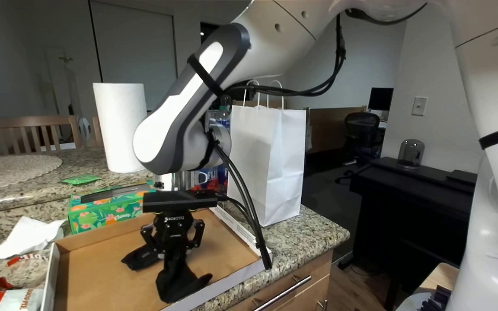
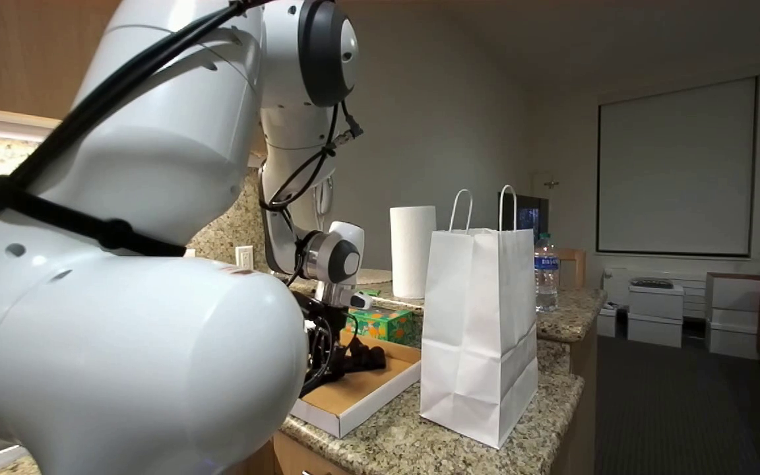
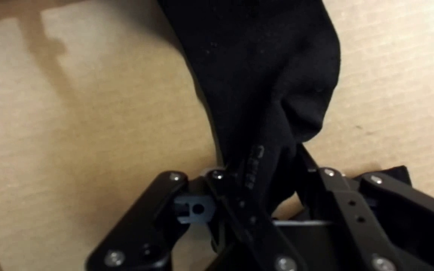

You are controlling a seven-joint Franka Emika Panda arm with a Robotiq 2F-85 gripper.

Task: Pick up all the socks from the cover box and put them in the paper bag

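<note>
One sock (image 3: pixel 258 75): caught in the gripper (image 1: pixel 175 255), black cloth narrowing up to the fingers, the rest hanging within the walls of the box (image 1: pixel 102 276); whether its end touches the floor there is hard to tell.
Gripper: pointing down, jaws part-way together, a fold of sock pinched between them.
Other sock (image 1: pixel 141 258): black, lying on the box floor just beside the gripper.
Box: shallow, brown inside, pale rims, set on the counter (image 2: pixel 393 435).
Bag (image 2: pixel 462 316): white, upright on the counter near the box, loop handles up; its inside is hidden.
Ledge (image 2: pixel 571 310): raised stone along the counter, bearing the upright white roll (image 1: pixel 119 129) and a bottle (image 2: pixel 546 277) with a blue label.
Tissues (image 1: pixel 102 218): green flowered carton, at the far side of the box in an exterior view.
Wrapper (image 1: pixel 9 300): red and white, beside the box, crumpled paper (image 1: pixel 26 237) near it.
</note>
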